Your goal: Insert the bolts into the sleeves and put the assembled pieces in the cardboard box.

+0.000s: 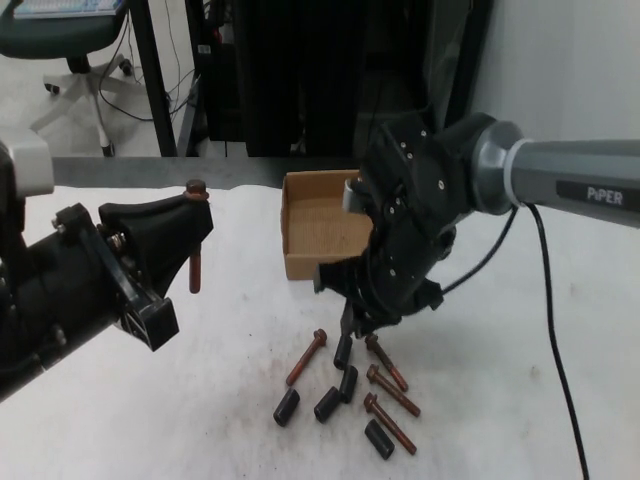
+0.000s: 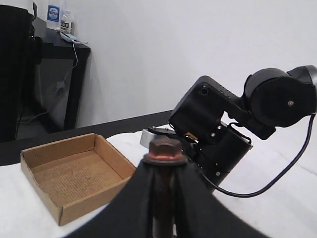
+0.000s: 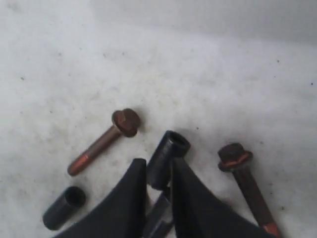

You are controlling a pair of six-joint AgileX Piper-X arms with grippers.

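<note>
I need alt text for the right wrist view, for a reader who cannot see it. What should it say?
The right gripper is empty, its two black fingers above a short black metal sleeve lying on the white bench surface. Nearby lie a copper-coloured hex-head bolt, a darker hex-head bolt and a second black sleeve.

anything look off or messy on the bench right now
Nothing stands out. Loose bolts and sleeves lie at mixed angles on the bench, as unsorted parts would. The cardboard box looks whole, and the left gripper holds its bolt upright.
</note>
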